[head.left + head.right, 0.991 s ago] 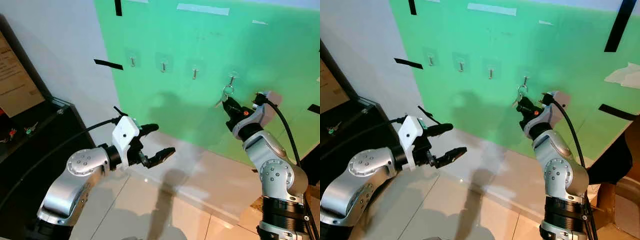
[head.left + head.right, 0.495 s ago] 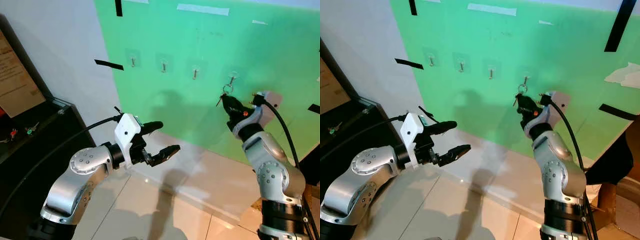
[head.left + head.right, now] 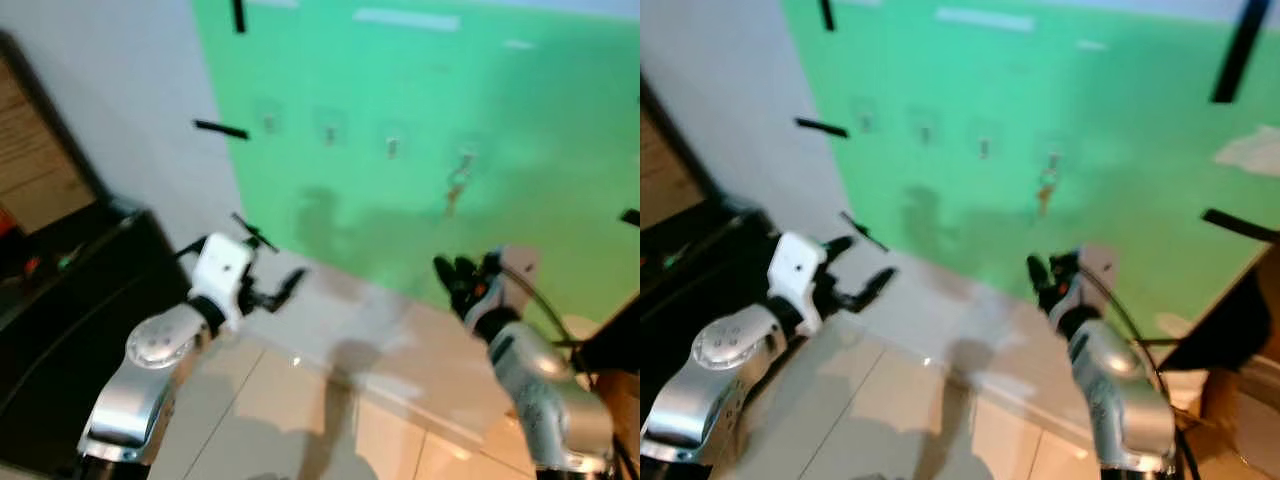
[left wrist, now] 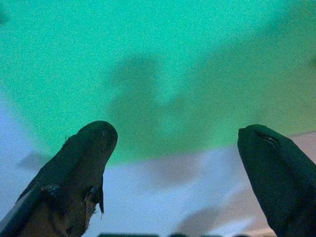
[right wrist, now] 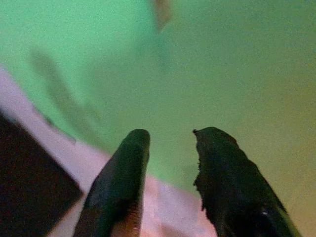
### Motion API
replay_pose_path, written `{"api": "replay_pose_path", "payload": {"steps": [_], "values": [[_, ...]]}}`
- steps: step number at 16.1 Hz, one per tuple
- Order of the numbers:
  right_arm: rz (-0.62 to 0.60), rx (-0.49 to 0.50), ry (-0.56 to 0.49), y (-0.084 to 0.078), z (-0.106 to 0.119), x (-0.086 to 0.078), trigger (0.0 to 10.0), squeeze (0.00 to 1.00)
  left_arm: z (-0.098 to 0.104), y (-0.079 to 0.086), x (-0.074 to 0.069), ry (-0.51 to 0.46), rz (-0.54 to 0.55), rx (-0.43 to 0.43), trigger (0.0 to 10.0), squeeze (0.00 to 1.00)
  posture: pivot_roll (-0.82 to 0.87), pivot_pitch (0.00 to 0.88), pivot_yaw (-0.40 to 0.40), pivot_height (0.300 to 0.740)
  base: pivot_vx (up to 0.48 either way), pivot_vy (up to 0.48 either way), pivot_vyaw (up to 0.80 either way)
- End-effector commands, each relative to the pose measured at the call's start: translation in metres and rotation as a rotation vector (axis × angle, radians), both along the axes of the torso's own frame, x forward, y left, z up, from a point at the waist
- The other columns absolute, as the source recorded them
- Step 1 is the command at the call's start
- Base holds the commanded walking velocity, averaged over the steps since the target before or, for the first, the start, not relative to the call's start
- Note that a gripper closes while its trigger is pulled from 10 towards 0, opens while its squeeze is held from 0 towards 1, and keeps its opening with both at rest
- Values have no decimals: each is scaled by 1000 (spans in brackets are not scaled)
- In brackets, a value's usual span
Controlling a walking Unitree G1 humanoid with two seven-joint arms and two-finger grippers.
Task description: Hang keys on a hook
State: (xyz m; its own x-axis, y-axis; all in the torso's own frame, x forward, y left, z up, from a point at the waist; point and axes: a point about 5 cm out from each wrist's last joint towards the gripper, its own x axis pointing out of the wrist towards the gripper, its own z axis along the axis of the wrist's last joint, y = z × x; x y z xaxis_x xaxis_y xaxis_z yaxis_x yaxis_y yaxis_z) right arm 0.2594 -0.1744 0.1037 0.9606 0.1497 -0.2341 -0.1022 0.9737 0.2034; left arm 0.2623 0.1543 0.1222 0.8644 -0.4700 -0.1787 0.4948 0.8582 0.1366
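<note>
In the blurred head views the keys (image 3: 455, 192) hang from the rightmost hook (image 3: 465, 160) on the green wall (image 3: 560, 130), while the right tool (image 3: 452, 272) sits below them, empty with fingers slightly apart, and the left tool (image 3: 283, 287) is spread wide, holding nothing.

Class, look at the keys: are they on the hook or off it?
On: the keys hang from the rightmost hook; the right gripper is below, apart.
</note>
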Motion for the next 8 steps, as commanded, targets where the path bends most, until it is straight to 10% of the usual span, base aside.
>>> {"api": "replay_pose_path", "payload": {"steps": [1,8], "values": [[-19,-50,-64,2,8,1,10000,1000,-7,7,0,-7,69,42,10000,0,-84,0,81,740,0,0,800],[-99,-150,-204,-7,19,8,10000,1000,-8,-2,-1,-48,194,12,10000,0,-15,0,37,740,0,0,751]]}}
